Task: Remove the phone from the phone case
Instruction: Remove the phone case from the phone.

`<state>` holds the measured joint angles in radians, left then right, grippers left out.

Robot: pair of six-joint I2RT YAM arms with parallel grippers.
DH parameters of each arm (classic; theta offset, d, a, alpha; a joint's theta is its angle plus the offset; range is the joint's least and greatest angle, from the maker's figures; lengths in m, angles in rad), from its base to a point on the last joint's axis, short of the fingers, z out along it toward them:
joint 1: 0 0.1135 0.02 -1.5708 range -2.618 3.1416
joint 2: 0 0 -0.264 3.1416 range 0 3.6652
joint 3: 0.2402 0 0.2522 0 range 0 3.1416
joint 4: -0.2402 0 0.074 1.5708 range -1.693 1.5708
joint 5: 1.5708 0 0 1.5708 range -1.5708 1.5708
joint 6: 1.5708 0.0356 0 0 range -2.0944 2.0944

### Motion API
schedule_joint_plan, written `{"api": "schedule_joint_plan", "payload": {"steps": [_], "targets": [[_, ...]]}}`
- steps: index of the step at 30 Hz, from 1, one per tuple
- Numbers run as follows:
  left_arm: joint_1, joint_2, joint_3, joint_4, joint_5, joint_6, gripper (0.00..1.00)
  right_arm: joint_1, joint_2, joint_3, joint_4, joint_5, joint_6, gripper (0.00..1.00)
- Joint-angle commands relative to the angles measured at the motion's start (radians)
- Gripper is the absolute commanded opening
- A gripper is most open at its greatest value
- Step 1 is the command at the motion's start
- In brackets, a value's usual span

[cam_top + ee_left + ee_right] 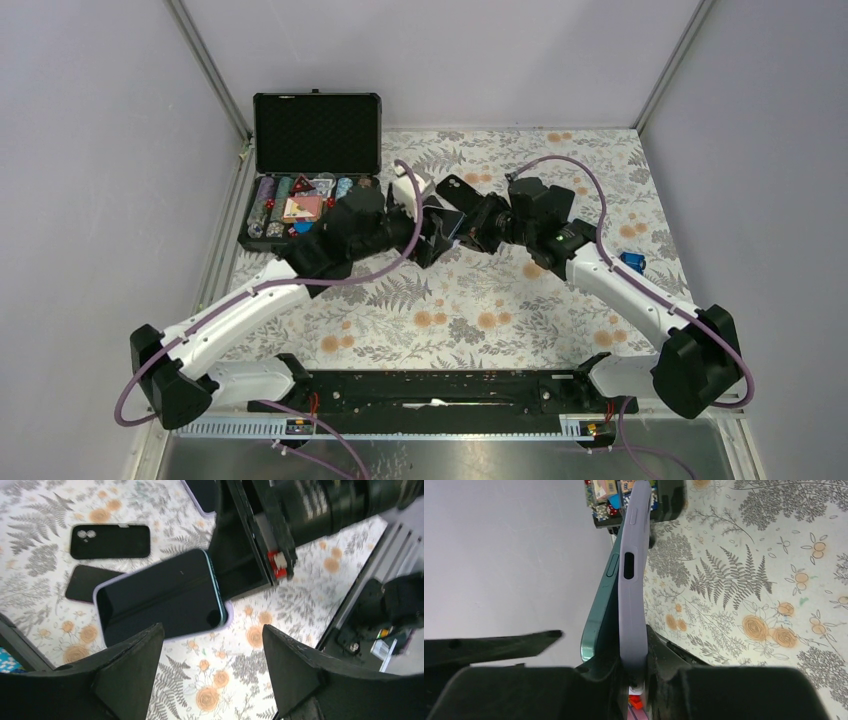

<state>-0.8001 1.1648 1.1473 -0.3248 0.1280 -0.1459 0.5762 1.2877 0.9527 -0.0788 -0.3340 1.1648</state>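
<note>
Hanging above the middle of the counter, the phone case is pinched at one end by the right claw, which is clenched on it edge-on. In the right wrist view the teal phone shows just left of the lavender case. Its lower end stands away from the case wall while its upper end sits tucked in, so I'd judge it part-way out. The left claw is spread wide and holds nothing. Its two fingers frame the bottom of the left wrist view, with the phone's dark screen just above them.

The worry, to my eye, is a drop. With the phone half loose and nothing gripping it directly, a jolt could send it sliding out and down onto the counter. If the left claw closes over both phone and case rim, it would clamp them to each other rather than part them. A pull off the phone's own line could wrench the case in the right claw's narrow hold, and the whole lot may twist free. Toward the upper left of the left wrist view lie a black case and a dark flat slab. A falling phone might strike them.
</note>
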Motion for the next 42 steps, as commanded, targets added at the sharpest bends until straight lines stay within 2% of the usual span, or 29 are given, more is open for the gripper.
{"api": "schedule_joint_plan", "payload": {"steps": [1,8,10,15,24,32,36,42], "targets": [[-0.041,-0.017,-0.073,0.147,-0.018,0.081,0.75,0.005,-0.001,0.100,-0.028,-0.029,-0.030,0.00],[-0.104,0.003,-0.091,0.167,-0.101,0.220,0.74,0.005,0.026,0.130,-0.076,-0.048,-0.026,0.00],[-0.106,0.006,-0.092,0.182,-0.119,0.224,0.69,0.005,0.028,0.130,-0.083,-0.051,-0.027,0.00],[-0.107,0.016,-0.094,0.209,-0.145,0.225,0.48,0.005,0.033,0.127,-0.082,-0.058,-0.024,0.00],[-0.118,0.038,-0.112,0.221,-0.177,0.245,0.50,0.005,0.041,0.132,-0.075,-0.072,-0.016,0.00],[-0.120,0.052,-0.116,0.188,-0.218,0.248,0.46,0.005,0.038,0.117,-0.057,-0.076,0.000,0.00],[-0.124,0.053,-0.101,0.158,-0.192,0.261,0.43,0.005,0.034,0.102,-0.030,-0.080,0.018,0.00],[-0.129,0.062,-0.096,0.124,-0.171,0.260,0.45,0.005,0.035,0.082,0.020,-0.089,0.048,0.00]]}}
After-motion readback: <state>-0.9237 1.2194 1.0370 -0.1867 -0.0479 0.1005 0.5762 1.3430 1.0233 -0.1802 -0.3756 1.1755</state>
